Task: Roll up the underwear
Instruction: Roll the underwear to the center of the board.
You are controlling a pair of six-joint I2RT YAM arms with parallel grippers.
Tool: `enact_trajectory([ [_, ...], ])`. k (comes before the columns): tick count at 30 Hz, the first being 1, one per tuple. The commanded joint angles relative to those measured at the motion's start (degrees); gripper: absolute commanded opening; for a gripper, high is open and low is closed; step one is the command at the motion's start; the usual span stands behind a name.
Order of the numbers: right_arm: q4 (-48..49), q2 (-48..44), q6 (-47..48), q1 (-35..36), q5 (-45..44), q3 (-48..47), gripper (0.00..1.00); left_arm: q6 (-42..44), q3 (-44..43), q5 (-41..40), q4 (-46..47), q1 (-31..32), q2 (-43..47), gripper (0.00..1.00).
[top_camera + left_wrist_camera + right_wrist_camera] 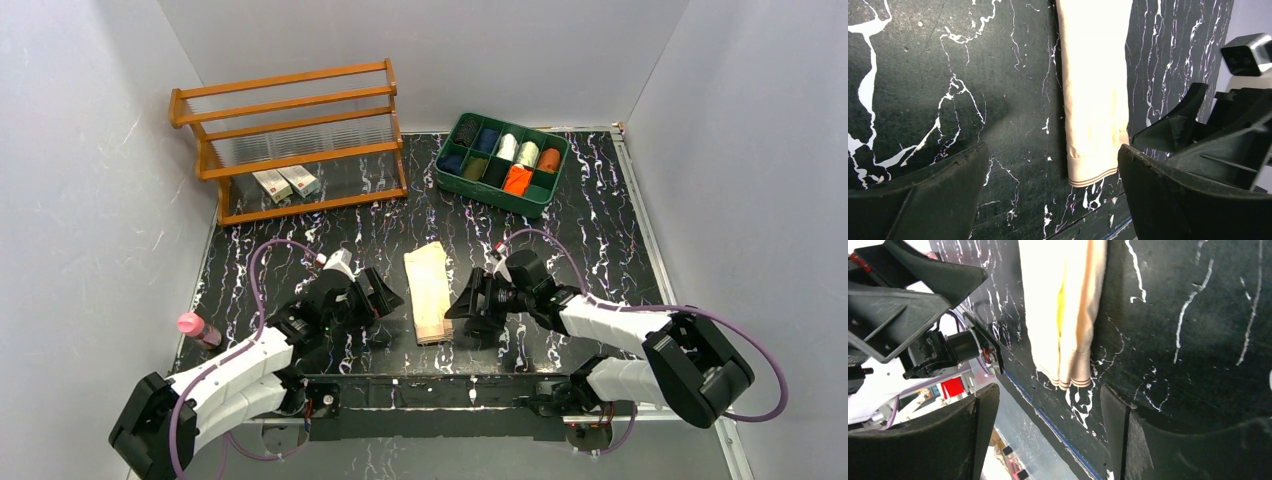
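Note:
The pale tan underwear [428,292] lies flat on the black marbled table, folded into a long narrow strip with its striped waistband end nearest the arms. It shows in the left wrist view [1095,90] and in the right wrist view [1063,310]. My left gripper [387,298] is open and empty just left of the strip's near end [1053,155]. My right gripper [460,306] is open and empty just right of it [1048,395]. Neither touches the cloth. The bright orange underwear [517,180] sits in the green bin.
A green bin [538,206] of several cloth rolls stands at the back right. A wooden rack [290,140] with small boxes [285,182] is at the back left. A pink-capped bottle [197,327] stands at the left. The table's near edge [1048,420] is close below the strip.

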State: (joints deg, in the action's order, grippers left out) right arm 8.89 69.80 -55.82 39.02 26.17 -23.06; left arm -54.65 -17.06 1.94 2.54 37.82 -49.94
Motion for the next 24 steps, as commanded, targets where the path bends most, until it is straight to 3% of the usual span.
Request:
enact_trajectory([
  [1,5.4,3.0,-5.1,0.5,0.4,1.5,0.79,-0.1,0.2,-0.3,-1.0,-0.3,1.7,0.98],
  [8,-1.2,9.9,-2.5,2.6,-2.3,-3.1,0.75,-0.7,1.2,-1.1,-0.7,-0.3,2.7,0.97],
  [15,-0.4,14.2,-4.4,3.7,-3.2,-2.0,0.69,1.1,0.7,0.5,0.7,-0.3,1.0,0.98],
  [24,1.9,18.4,-4.0,3.7,-2.8,-1.7,0.49,1.0,1.8,2.4,1.3,-0.3,1.4,0.98],
])
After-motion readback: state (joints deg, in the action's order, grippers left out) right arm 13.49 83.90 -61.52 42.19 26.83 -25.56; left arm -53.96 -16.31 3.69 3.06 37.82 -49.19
